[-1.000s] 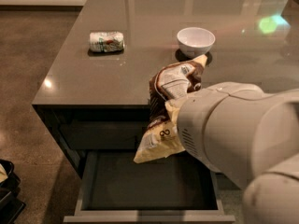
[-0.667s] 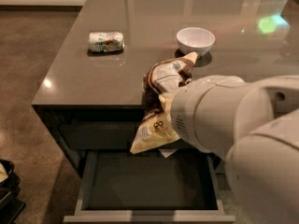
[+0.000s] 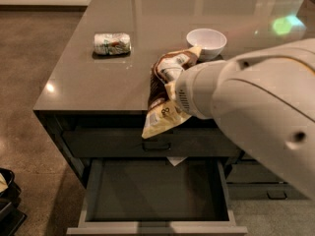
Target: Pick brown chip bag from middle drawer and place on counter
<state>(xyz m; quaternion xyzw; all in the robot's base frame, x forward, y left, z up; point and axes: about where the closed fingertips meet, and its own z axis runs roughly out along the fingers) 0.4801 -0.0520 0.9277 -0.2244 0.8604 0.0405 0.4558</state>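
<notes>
The brown chip bag (image 3: 165,82) hangs tilted at the counter's front edge, its upper part over the counter (image 3: 98,82) and its pale tan lower end in front of the cabinet face. My gripper (image 3: 173,88) is shut on the bag's middle. It is mostly hidden behind my large white arm, which reaches in from the right. The middle drawer (image 3: 157,227) stands pulled open below, and its dark floor is bare apart from a small white slip at the back.
A white-and-green can (image 3: 112,43) lies on the counter at the left. A white bowl (image 3: 206,42) stands just behind the bag. Narrower dark drawers with slot handles (image 3: 275,195) are at the lower right. A dark object (image 3: 7,195) sits on the floor at the lower left.
My arm has moved the bag back and slightly left, from in front of the cabinet face toward the counter's front edge. The drawer stays open.
</notes>
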